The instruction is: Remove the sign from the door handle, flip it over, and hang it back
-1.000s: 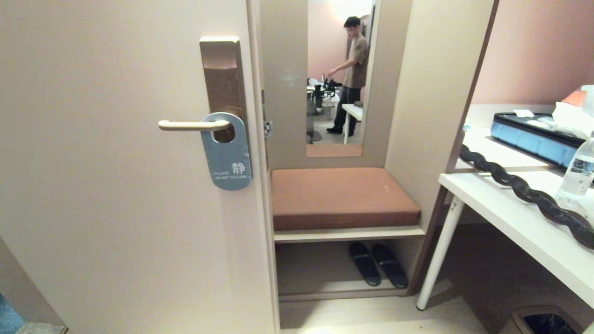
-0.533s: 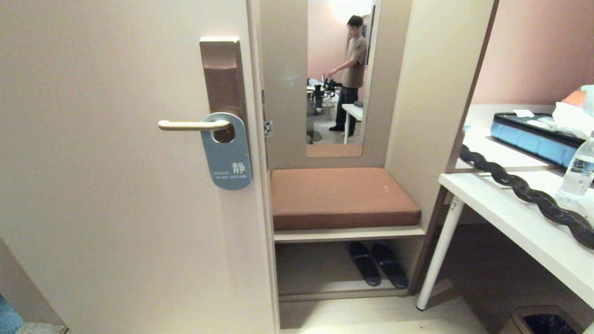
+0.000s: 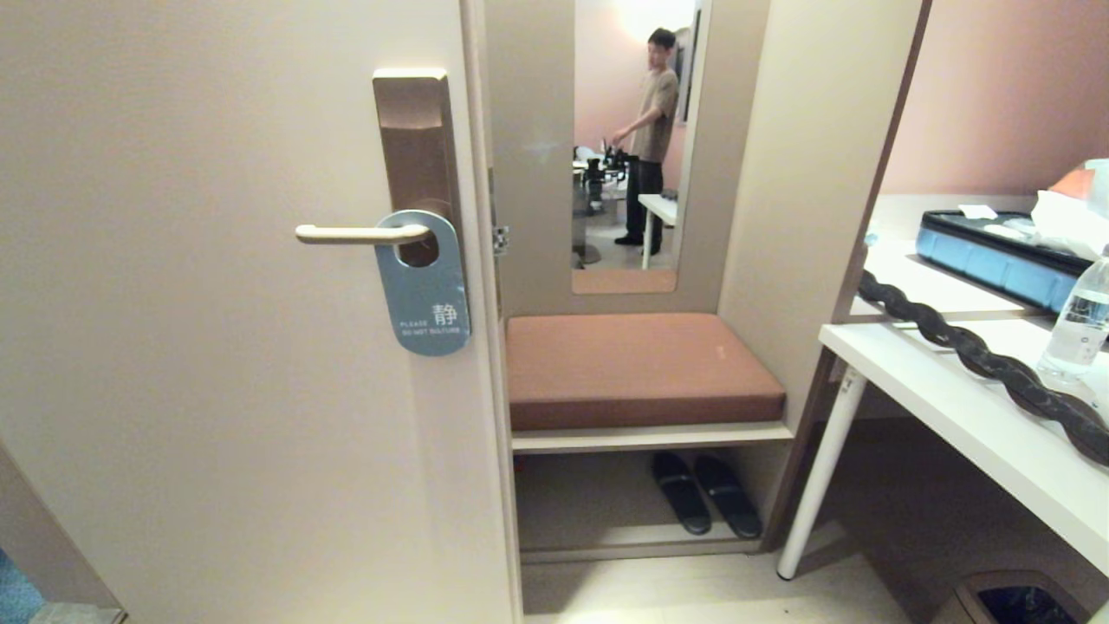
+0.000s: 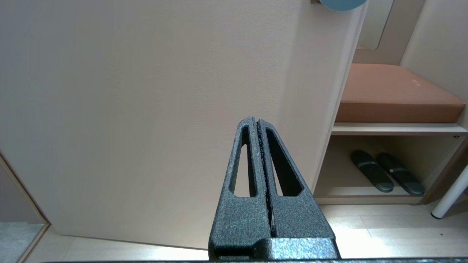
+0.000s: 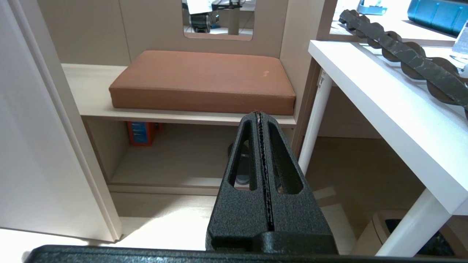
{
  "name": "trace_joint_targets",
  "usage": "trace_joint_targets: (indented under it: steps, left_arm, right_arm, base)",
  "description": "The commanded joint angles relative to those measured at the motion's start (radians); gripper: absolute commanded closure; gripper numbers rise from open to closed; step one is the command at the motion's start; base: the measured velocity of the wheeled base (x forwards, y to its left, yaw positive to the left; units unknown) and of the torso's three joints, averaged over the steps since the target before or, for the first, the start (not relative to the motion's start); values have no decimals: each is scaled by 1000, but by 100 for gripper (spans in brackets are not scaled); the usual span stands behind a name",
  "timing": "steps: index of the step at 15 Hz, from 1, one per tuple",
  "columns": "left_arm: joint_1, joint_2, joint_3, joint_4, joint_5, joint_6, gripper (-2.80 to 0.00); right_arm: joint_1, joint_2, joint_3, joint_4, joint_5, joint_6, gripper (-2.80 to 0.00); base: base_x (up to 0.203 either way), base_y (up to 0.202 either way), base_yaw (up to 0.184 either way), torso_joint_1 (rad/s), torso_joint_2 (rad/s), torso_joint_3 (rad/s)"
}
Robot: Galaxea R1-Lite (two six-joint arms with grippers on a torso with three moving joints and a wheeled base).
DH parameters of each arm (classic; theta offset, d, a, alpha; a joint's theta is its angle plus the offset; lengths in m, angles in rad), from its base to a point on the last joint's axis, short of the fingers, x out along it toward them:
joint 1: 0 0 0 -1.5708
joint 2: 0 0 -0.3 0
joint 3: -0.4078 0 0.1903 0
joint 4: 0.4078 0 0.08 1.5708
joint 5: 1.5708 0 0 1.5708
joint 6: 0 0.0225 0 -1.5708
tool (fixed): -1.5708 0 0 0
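The sign point(image 3: 424, 295) hangs by its hole on the door handle point(image 3: 355, 233), blue-grey side out with white "DO NOT DISTURB" lettering. The cream lever juts left from a tall bronze plate point(image 3: 414, 139) on the beige door. Only the sign's lower rim point(image 4: 342, 3) shows in the left wrist view. My left gripper point(image 4: 256, 122) is shut and empty, low down and facing the door well below the sign. My right gripper point(image 5: 259, 114) is shut and empty too, pointing at the bench alcove beside the door. Neither arm appears in the head view.
Right of the door, an alcove holds a brown cushioned bench point(image 3: 637, 368), dark slippers point(image 3: 706, 492) beneath it and a mirror point(image 3: 632, 139) reflecting a person. A white desk point(image 3: 979, 416) at right carries a dark twisted strap point(image 3: 979, 355), a water bottle point(image 3: 1079, 325) and a blue case point(image 3: 996, 251). A bin point(image 3: 1018, 598) stands beneath.
The person in the mirror has shifted stance slightly. The sign, the handle and both arms have stayed still.
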Motion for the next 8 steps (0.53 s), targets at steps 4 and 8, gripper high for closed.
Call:
trace_joint_targets:
  steps: [4,8]
  left_arm:
    - [0,1,0,-1,0,-1,0]
    - [0,1,0,-1,0,-1,0]
  right_arm:
    - [0,0,0,0,1,-7,0]
    - [2,0,0,0,0,2,0]
  base:
    - [0,0,0,0,0,0]
    - [0,0,0,0,0,0]
